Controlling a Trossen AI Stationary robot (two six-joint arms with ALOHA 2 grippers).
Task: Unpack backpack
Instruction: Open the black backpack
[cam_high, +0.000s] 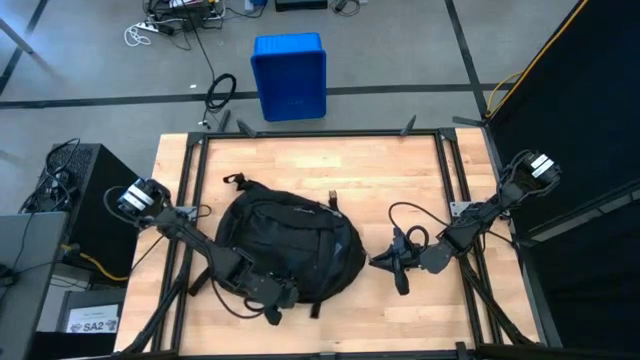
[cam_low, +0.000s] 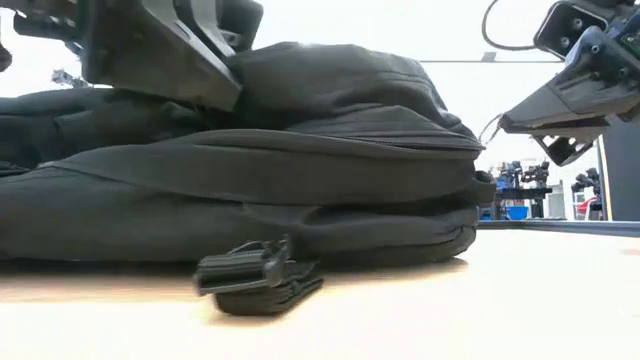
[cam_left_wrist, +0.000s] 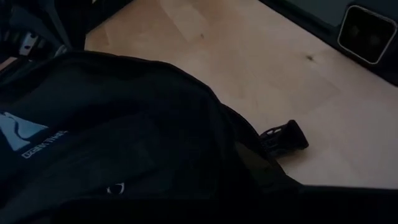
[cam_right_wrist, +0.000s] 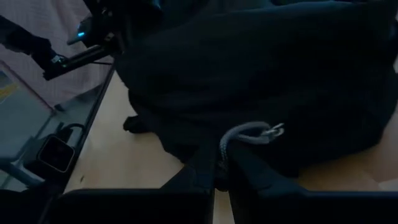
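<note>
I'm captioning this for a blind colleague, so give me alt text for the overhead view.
A black backpack lies closed in the middle of a pale wooden table, seen from straight above. The left gripper sits at the bag's near edge and the right gripper is just beside its right side, both shut. A blue plastic bin stands on the floor beyond the table.

- Backpack (cam_high: 290, 245): black soft fabric, rounded, lying flat near the middle of the wooden table and bulging upward.
- Pale triangular logo (cam_left_wrist: 17, 130) showing on its upper face.
- Grey cord zip pull (cam_right_wrist: 245, 134) hanging at one side.
- Strap with black buckle (cam_low: 245, 272) trailing onto the table at the front edge.
</note>
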